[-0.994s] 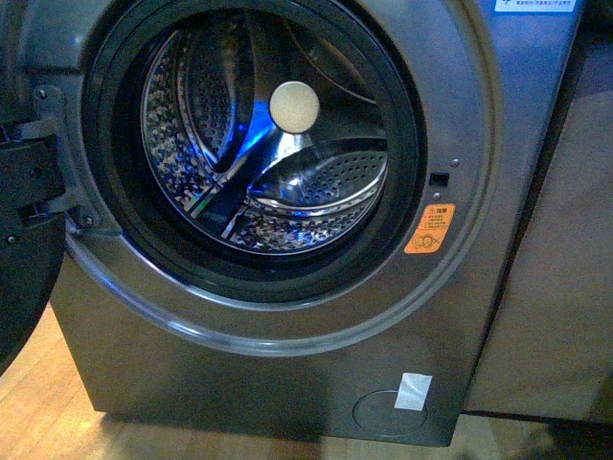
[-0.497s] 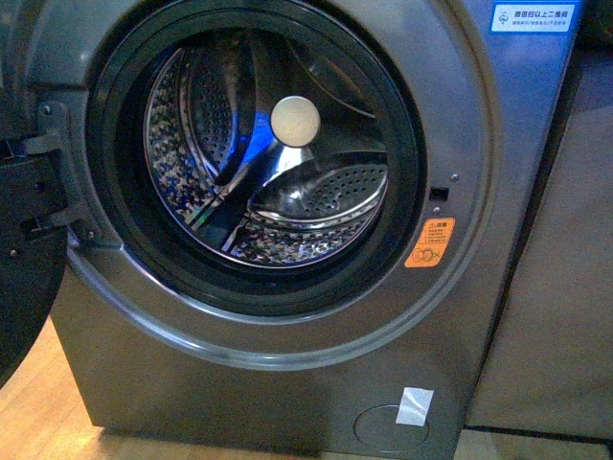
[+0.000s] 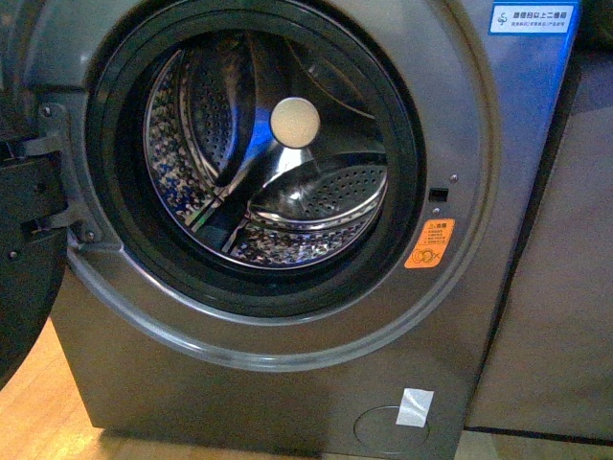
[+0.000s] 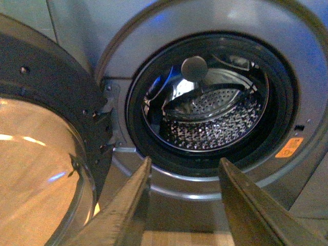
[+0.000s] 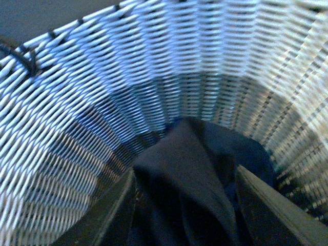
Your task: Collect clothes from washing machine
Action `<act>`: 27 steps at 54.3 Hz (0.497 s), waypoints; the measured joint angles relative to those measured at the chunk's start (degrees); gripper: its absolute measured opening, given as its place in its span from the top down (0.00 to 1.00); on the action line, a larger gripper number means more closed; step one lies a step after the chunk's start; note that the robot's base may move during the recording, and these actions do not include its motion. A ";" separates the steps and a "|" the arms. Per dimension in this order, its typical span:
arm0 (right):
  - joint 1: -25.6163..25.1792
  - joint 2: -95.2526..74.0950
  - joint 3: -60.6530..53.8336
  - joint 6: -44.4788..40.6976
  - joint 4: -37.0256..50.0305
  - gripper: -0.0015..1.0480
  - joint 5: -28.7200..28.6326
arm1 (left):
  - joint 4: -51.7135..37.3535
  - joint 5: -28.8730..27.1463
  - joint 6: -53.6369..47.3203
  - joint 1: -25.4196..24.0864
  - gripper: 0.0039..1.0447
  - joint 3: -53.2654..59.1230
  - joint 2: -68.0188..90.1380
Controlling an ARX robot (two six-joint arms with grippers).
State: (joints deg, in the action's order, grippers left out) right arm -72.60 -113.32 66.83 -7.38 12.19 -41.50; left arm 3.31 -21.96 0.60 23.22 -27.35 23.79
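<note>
The washing machine (image 3: 287, 374) fills the front view, dark grey, with its porthole open. Its steel drum (image 3: 278, 182) shows no fabric inside. Neither gripper appears in that view. In the left wrist view my left gripper (image 4: 185, 161) is open and holds nothing. It hangs in front of the machine's lower rim (image 4: 205, 187), short of the drum (image 4: 210, 118). In the right wrist view the clothes (image 5: 179, 154), a dark navy heap, lie at the bottom of the woven basket (image 5: 102, 92). My right gripper (image 5: 186, 170) is open over them, a finger on either side.
The machine's door (image 3: 24, 268) stands swung open at the left, its glass bowl (image 4: 36, 169) close beside my left gripper. A dark grey cabinet (image 3: 565, 287) stands right of the machine. A wooden floor (image 3: 38, 412) runs below.
A second ago the machine sat slightly higher in the front view. It has shifted down a little and has held still for the last half second.
</note>
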 joint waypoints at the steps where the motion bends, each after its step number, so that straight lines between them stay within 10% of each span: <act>1: 0.17 0.09 -0.46 0.15 0.02 0.35 -0.28 | -0.28 0.83 -0.04 -0.90 0.68 1.16 -0.66; 10: 1.77 4.61 -8.68 4.28 6.21 0.07 -4.68 | 0.85 5.57 -0.20 -5.75 0.97 8.61 -8.76; 27: 8.07 37.64 -32.61 23.39 27.65 0.07 -19.69 | -0.79 18.47 -0.35 -17.46 0.97 16.79 -15.34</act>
State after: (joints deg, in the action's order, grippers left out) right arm -64.53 -75.68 34.22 16.01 39.83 -61.19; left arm 2.52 -3.49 0.25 5.76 -10.57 8.45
